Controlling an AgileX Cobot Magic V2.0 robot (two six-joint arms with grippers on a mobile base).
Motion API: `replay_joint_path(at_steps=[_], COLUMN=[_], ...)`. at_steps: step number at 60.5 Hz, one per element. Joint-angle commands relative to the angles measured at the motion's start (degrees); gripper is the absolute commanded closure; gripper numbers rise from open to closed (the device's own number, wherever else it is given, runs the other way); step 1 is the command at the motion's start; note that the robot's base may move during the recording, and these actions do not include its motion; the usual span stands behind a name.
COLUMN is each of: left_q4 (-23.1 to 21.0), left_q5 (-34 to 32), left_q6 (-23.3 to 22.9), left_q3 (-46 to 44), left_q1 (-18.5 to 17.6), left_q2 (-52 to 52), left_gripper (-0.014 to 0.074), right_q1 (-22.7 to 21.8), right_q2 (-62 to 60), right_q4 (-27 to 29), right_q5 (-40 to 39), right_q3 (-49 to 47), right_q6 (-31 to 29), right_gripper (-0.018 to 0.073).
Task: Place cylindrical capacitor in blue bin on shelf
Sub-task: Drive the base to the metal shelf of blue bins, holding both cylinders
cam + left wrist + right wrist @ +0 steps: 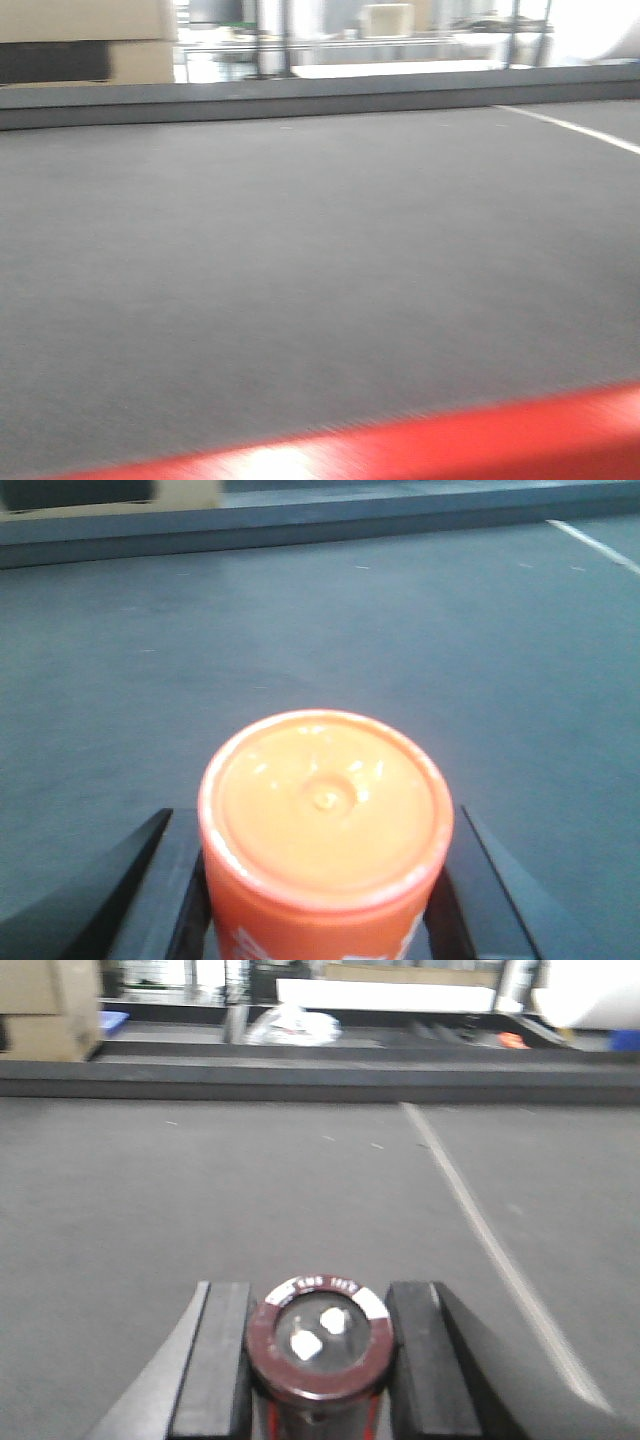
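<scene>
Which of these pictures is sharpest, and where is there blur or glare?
Front view: smeared all over, glare on the red edge, far background washed out. Left wrist view: orange can soft, shiny spots on top. Right wrist view: sharpest, on the capacitor; background blurred, overexposed.

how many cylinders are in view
2: an orange cylinder between the left jaws, and the maroon cylindrical capacitor between the right jaws. Others may be hidden.

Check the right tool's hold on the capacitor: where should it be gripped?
On its round side wall, from opposite sides, as now: the right tool flanks the cylindrical capacitor with a finger each side. Keep off the end face; its two white terminals sit there.
</scene>
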Motion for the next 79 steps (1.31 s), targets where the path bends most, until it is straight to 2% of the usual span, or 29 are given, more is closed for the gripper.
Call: replay_joint_path(at_steps=[1, 79], left_q4=[-0.1, -0.1], left_q5=[-1.4, -1.4], left_q6=[0.0, 0.0], left_q3=[0.0, 0.0], left_q1=[-0.4, -0.4], left_q2=[-0.2, -0.2], left_gripper=[0.0707, 0.0707], right_q1=[0.1, 0.1], right_q2=[-0.1, -0.1], right_q4=[-0.5, -0.5], right_q5=[-1.6, -1.6], right_q3=[-0.5, -0.5], right_q6=[-0.2, -0.2], right_gripper=[0.0721, 0.0721])
